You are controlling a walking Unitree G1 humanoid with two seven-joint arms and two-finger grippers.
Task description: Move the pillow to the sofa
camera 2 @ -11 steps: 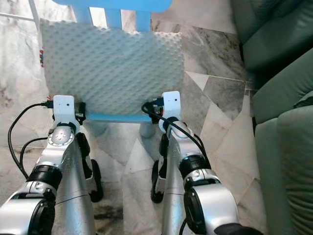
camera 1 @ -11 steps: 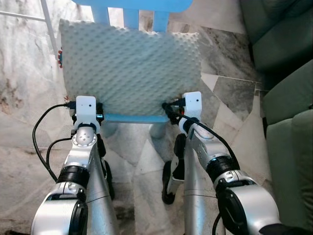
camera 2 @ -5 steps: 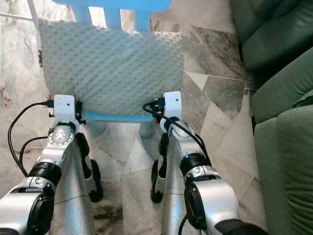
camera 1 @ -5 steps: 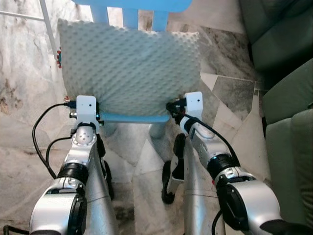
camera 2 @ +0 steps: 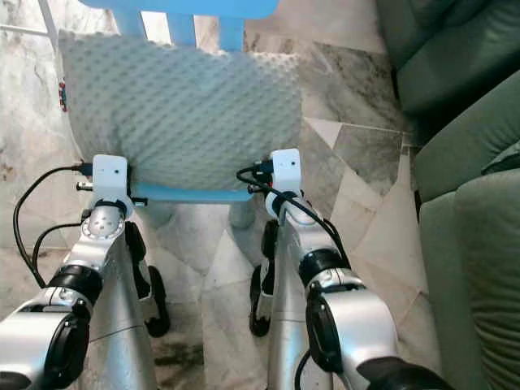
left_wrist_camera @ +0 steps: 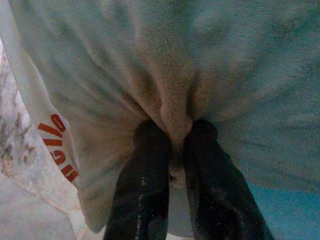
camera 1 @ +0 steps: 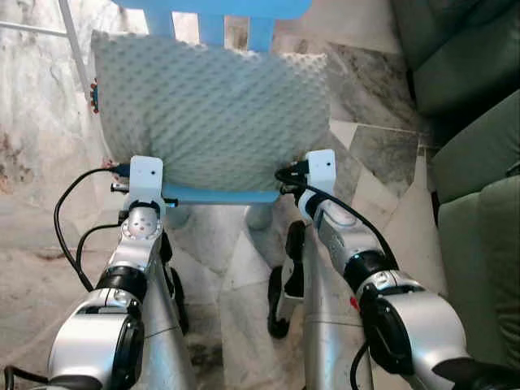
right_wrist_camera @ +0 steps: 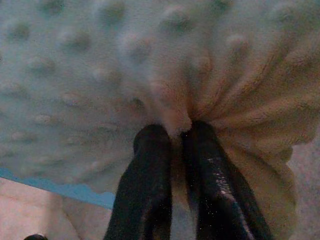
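Little has moved since a second ago: both arms hold their places at the pillow's near edge, the head camera having tipped only slightly. Green sofa (camera 1: 479, 122) cushions fill the robot's right side, well apart from the load across a marble floor (camera 1: 382, 162). Between them stands a blue chair (camera 1: 219, 195), its seat edge showing just beneath the pillow (camera 1: 211, 114), a pale dimpled cushion that lies on the seat with its back against the slats. At the pillow's near left corner the left gripper (left_wrist_camera: 172, 140) has its jaws nearly closed, a fold of plush fabric pinched between them beside a tag with red lettering (left_wrist_camera: 59, 147). At the near right corner the right gripper (right_wrist_camera: 175, 135) is likewise clamped on a gathered pleat of the dimpled cover. With both pinches taken only on thin fabric, the lift is best done by raising both arms together and evenly, clearing the seat and back slats before turning right toward the sofa, so the cover does not slip free.
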